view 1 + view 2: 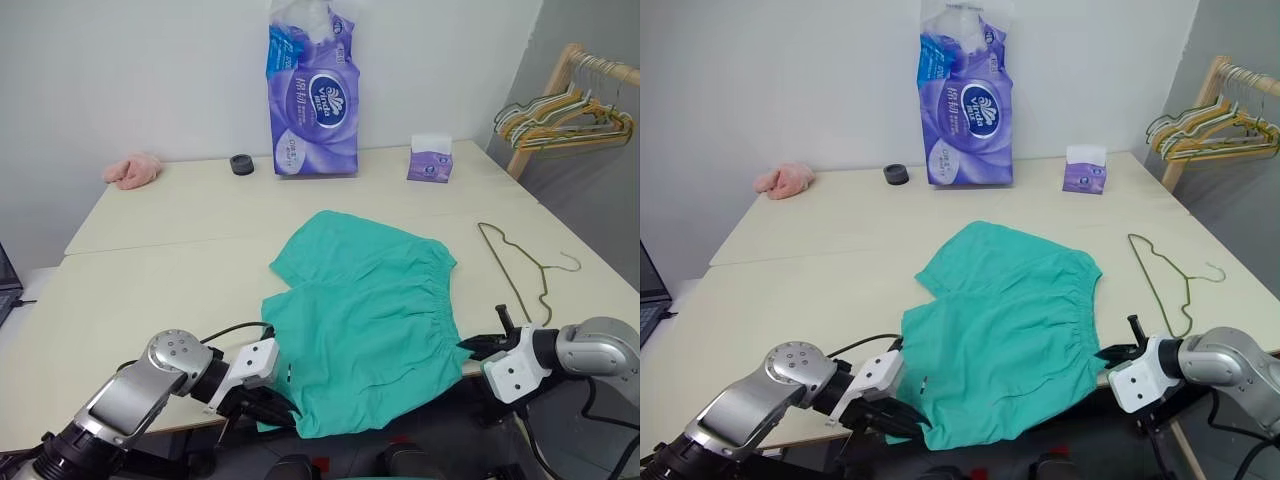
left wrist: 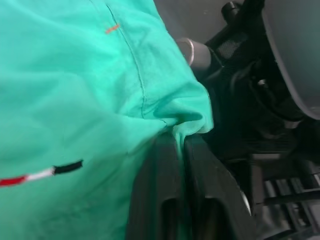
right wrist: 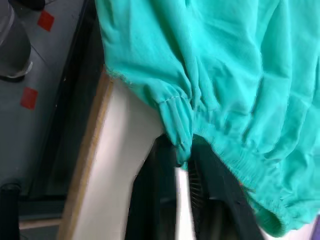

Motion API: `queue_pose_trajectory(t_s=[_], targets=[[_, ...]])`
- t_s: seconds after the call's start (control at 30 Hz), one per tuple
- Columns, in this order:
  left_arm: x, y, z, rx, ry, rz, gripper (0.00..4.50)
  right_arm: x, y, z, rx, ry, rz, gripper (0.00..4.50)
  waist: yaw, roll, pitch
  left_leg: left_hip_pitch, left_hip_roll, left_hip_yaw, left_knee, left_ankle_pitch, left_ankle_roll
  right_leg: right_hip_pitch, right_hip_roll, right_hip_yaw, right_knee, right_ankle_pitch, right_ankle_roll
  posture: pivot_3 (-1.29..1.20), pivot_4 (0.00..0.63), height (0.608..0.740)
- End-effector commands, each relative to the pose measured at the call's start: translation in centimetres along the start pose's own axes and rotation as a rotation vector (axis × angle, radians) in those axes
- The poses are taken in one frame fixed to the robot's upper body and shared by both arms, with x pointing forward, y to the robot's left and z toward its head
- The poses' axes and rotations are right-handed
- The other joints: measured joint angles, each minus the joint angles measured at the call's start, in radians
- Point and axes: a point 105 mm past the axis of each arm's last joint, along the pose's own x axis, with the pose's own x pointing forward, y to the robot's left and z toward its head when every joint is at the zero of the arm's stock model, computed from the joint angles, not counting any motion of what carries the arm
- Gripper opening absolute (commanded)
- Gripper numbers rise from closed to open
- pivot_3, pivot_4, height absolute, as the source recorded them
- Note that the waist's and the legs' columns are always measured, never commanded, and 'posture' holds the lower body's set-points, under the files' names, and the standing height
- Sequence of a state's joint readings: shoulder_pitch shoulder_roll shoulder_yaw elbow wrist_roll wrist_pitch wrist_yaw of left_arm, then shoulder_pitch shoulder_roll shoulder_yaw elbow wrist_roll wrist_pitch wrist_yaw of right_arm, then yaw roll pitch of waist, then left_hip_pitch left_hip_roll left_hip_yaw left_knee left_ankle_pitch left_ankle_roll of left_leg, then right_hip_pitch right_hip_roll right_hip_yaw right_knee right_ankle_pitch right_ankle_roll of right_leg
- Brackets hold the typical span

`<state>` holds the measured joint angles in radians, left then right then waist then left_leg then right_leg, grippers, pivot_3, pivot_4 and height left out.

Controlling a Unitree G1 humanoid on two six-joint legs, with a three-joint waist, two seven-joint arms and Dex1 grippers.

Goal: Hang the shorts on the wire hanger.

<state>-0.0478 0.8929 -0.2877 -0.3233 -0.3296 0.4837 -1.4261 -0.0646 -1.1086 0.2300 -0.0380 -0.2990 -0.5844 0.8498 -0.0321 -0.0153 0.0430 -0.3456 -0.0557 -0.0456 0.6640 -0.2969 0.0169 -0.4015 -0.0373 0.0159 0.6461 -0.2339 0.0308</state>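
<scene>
My left gripper (image 2: 181,150) sits at the near edge of the table, its fingers drawn narrow with a fold of the shorts (image 1: 365,320) pinched between them at the leg hem. My right gripper (image 3: 184,155) does the same at the waistband corner, a tuck of gathered elastic caught between nearly closed fingers. Between the two, the shorts lie flat on the table (image 1: 150,280), their near part draping over the front edge. The wire hanger (image 1: 520,270) lies flat to the right of them, just beside but apart, hook pointing away from the shorts.

I judge the fabric light, limp and a bit slick: it will sag and bunch between my grips, so thin pinches may slip. The elastic waistband is the thickest, firmest hold; I'd favour both corners there. The hanger looks thin and springy, hard to pinch off a flat top; its hook or shoulder seems the best place to take it
</scene>
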Motion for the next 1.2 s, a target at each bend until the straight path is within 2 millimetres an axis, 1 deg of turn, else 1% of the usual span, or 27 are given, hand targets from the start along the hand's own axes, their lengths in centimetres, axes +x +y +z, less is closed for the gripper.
queue_pose_trajectory(t_s=[0.03,0.13,0.23,0.3,0.33,0.37,0.43,0.47,0.53,0.57,0.6,0.7,0.73,0.8,0.87,0.9,0.97,1.07,1.13,1.2], targets=[[-0.1,-0.5,0.9,0.014,-0.018,-0.012,1.52,-0.7,-0.7,-0.2,-0.024,0.007,-0.004,1.78,0.002,0.000,0.000,0.000,0.000,0.000,0.000,0.000,0.000,0.000,0.000,0.000,0.000,0.000,0.000,-0.09,0.024,0.740],[0.0,-0.7,0.9,0.003,-0.020,-0.017,2.40,-1.2,-0.4,-0.6,-0.015,0.017,0.019,2.79,0.001,0.000,0.000,0.000,0.000,0.000,0.000,0.000,0.000,0.000,0.000,0.000,0.000,0.000,0.000,-0.09,0.024,0.740],[0.0,-0.7,1.1,0.007,-0.034,-0.005,3.41,-2.1,0.0,-0.9,0.015,0.025,0.045,3.89,0.001,0.001,0.001,0.000,0.000,0.000,0.000,0.000,0.000,0.000,0.000,0.000,0.000,0.000,0.000,-0.09,0.028,0.740],[-0.3,-0.5,1.4,0.009,-0.047,0.009,4.00,-2.8,0.1,-1.2,0.032,0.030,0.048,4.49,0.001,0.001,0.001,0.000,0.000,0.000,0.000,0.000,0.000,0.000,0.000,0.000,0.000,0.000,0.000,-0.09,0.028,0.740],[-0.5,-0.2,1.6,0.016,-0.059,0.026,4.35,-3.4,0.0,-1.6,0.038,0.044,0.046,4.50,0.002,0.001,0.001,0.000,0.000,0.000,0.000,0.000,0.000,0.000,0.000,0.000,0.000,0.000,0.000,-0.09,0.028,0.740],[-0.6,0.0,1.8,0.021,-0.066,0.038,4.47,-3.8,-0.1,-1.9,0.041,0.053,0.045,4.50,0.002,0.001,0.001,0.000,0.000,0.000,0.000,0.000,0.000,0.000,0.000,0.000,0.000,0.000,0.000,-0.09,0.028,0.740],[-1.0,0.1,2.0,0.042,-0.069,0.053,4.47,-4.9,-0.3,-2.8,0.101,0.090,0.017,4.50,0.001,0.001,0.002,0.000,0.000,0.000,0.000,0.000,0.000,0.000,0.000,0.000,0.000,0.000,-0.001,-0.10,0.032,0.740],[-1.3,0.3,2.5,0.038,-0.094,0.056,4.47,-5.5,-1.0,-3.6,0.185,0.115,-0.054,4.50,0.001,0.001,0.003,0.000,0.000,0.000,0.000,0.000,0.000,0.000,0.000,0.000,0.000,-0.001,-0.001,-0.10,0.032,0.740],[-1.6,0.6,4.4,0.034,-0.171,0.069,4.47,-6.6,-2.6,-5.2,0.366,0.145,-0.231,4.50,0.002,0.000,0.003,0.000,0.000,0.000,0.000,0.000,0.000,0.000,0.000,0.000,0.000,-0.001,-0.001,-0.10,0.030,0.740],[-1.7,0.7,5.3,0.030,-0.207,0.070,4.47,-7.0,-2.8,-5.8,0.455,0.151,-0.293,4.50,0.003,-0.001,0.003,0.000,0.000,0.000,0.000,0.000,0.000,0.000,0.000,0.000,0.000,0.000,-0.001,-0.10,0.030,0.740],[-1.9,0.7,6.3,0.032,-0.248,0.070,4.47,-7.5,-3.4,-6.6,0.566,0.151,-0.395,4.50,0.003,-0.001,0.003,0.000,0.000,0.000,0.000,0.000,0.000,0.001,0.000,0.000,0.000,0.000,0.000,-0.10,0.030,0.740],[-2.6,0.5,8.6,0.022,-0.337,0.059,4.47,-8.7,-3.9,-8.1,0.867,0.136,-0.603,4.50,0.003,-0.001,0.003,0.000,0.000,-0.001,0.001,0.000,0.000,0.002,-0.001,0.000,0.000,0.001,0.000,-0.09,0.030,0.740],[-2.9,0.8,9.2,0.030,-0.355,0.077,4.47,-8.9,-3.8,-8.6,0.961,0.139,-0.673,4.50,0.003,-0.001,0.003,0.000,0.000,-0.001,0.001,0.000,0.000,0.002,-0.001,0.000,0.000,0.001,0.000,-0.09,0.030,0.740],[-3.3,2.0,10.5,0.069,-0.392,0.155,4.47,-8.8,-3.2,-9.7,1.129,0.175,-0.757,4.50,0.003,0.000,0.003,0.000,0.000,-0.002,0.001,0.000,0.000,0.002,-0.001,-0.001,0.000,0.001,0.000,-0.10,0.030,0.740],[-3.2,4.5,11.6,0.170,-0.388,0.316,4.47,-8.6,-2.5,-11.1,1.266,0.230,-0.828,4.50,0.003,0.000,0.003,0.000,0.000,-0.002,0.001,0.000,0.000,0.002,-0.001,0.000,0.000,0.001,0.000,-0.10,0.030,0.740],[-3.1,5.7,12.1,0.226,-0.380,0.401,4.47,-8.5,-2.2,-11.8,1.323,0.256,-0.860,4.50,0.003,0.000,0.003,0.000,-0.001,-0.002,0.001,0.000,0.000,0.002,-0.001,0.000,-0.001,0.002,0.000,-0.10,0.030,0.740],[-2.9,7.2,12.8,0.289,-0.376,0.488,4.47,-8.3,-2.1,-12.6,1.383,0.281,-0.900,4.50,0.003,0.001,0.003,0.000,-0.002,-0.001,0.001,0.000,0.000,0.003,-0.001,0.000,-0.001,0.004,-0.003,-0.11,0.029,0.740],[-2.0,8.1,14.0,0.362,-0.407,0.509,4.47,-7.8,-1.7,-14.6,1.533,0.320,-0.965,4.50,-0.001,0.001,0.002,0.000,-0.002,-0.001,0.001,0.000,0.000,0.002,-0.001,0.001,-0.001,0.004,-0.003,-0.11,0.029,0.740],[-1.5,8.1,14.7,0.383,-0.432,0.498,4.47,-7.3,-1.1,-15.7,1.571,0.368,-0.958,4.50,-0.001,0.001,0.002,0.000,-0.002,0.000,0.001,0.000,0.000,0.002,-0.001,0.001,-0.002,0.004,-0.003,-0.11,0.029,0.740],[-1.3,8.1,14.9,0.394,-0.433,0.489,4.47,-6.9,-0.3,-16.4,1.616,0.399,-0.945,4.50,-0.001,0.001,0.002,0.000,-0.002,0.000,0.000,0.000,0.000,0.002,-0.001,0.001,-0.002,0.004,-0.003,-0.10,0.030,0.740]])
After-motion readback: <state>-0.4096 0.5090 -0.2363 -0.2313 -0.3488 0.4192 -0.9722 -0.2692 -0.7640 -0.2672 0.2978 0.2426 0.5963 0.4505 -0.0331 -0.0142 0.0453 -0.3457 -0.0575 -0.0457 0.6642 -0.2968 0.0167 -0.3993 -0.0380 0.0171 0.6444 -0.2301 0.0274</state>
